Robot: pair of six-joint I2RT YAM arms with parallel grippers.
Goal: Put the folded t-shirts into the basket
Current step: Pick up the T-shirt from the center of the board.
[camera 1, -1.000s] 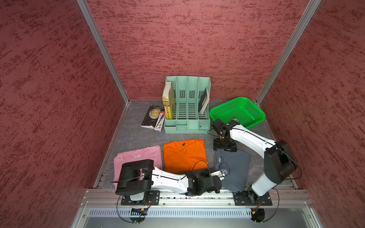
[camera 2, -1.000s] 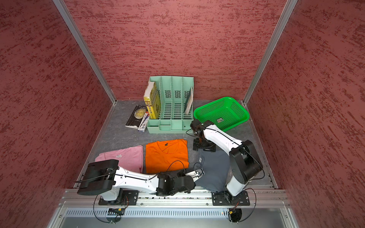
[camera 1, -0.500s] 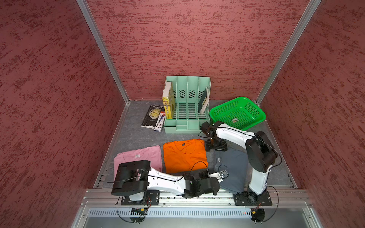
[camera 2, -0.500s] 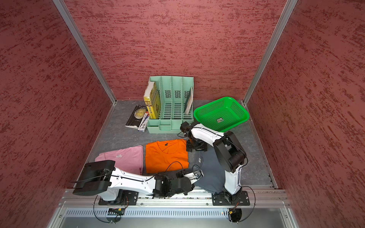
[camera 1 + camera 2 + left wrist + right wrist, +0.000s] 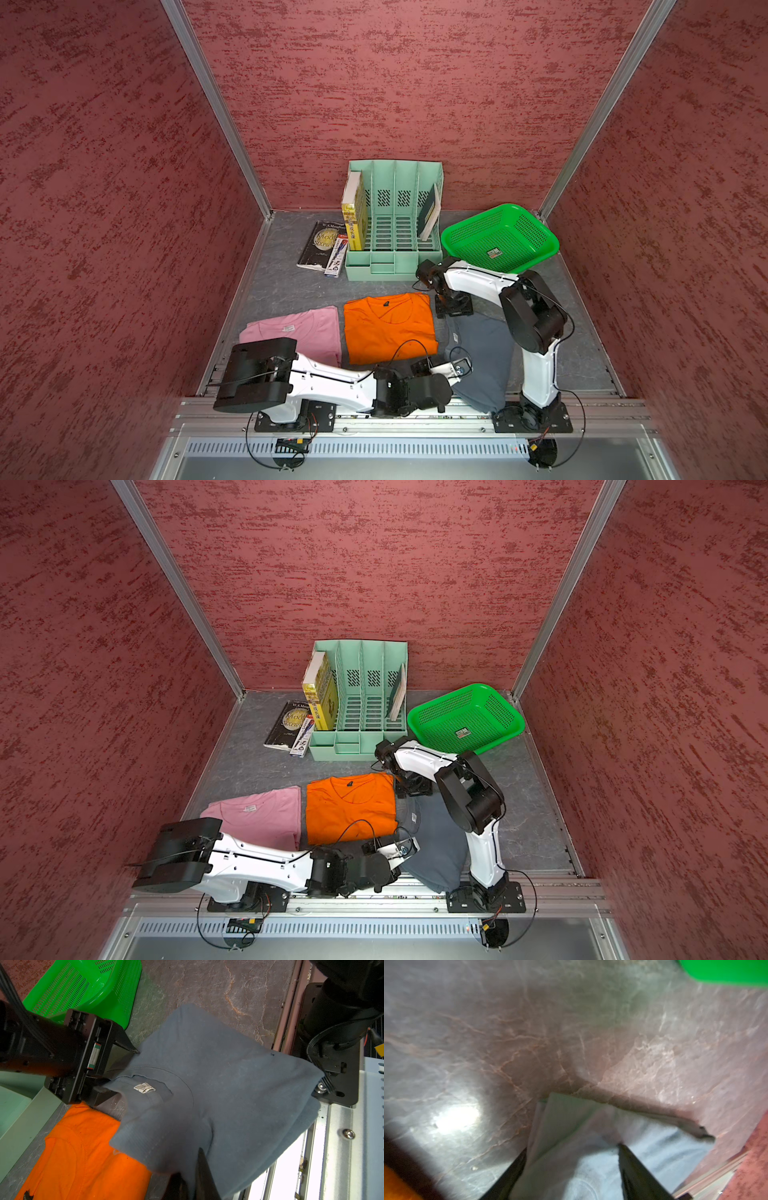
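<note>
Three folded t-shirts lay in a row on the table (image 5: pixel 291 286), none of them in the basket yet: the pink t-shirt (image 5: pixel 299 336) at the left, the orange t-shirt (image 5: pixel 388 328) in the middle, the grey-blue t-shirt (image 5: pixel 484 353) at the right, its near end hanging over the rail (image 5: pixel 342 1147); the left gripper (image 5: pixel 191 1165) was clamped on that near end, while the right gripper (image 5: pixel 128 1072) sat at the collar end with its jaws apart, one on each side of the cloth edge and not yet pinching it. The likeliest trouble was a shallow bite; if the right jaws closed on the top layer alone, the fold would probably open as the shirt rose; two arms drawing apart could also pull the rectangle out of shape; a slack middle might sag and catch the basket's rim. The grey-blue cloth lay just beside the orange t-shirt and, in the left wrist view, seemed to overlap its corner, so a dragging lift could rumple that one too. As for containers, the mint file organizer (image 5: pixel 395 266) held a yellow book (image 5: pixel 353 216) upright in its leftmost slot and a thin book (image 5: pixel 430 216) leaning in its rightmost, the middle slots bare; the basket (image 5: pixel 530 232), to its right and beyond the grey-blue t-shirt's far end, held only a small sticker (image 5: pixel 493 252).
</note>
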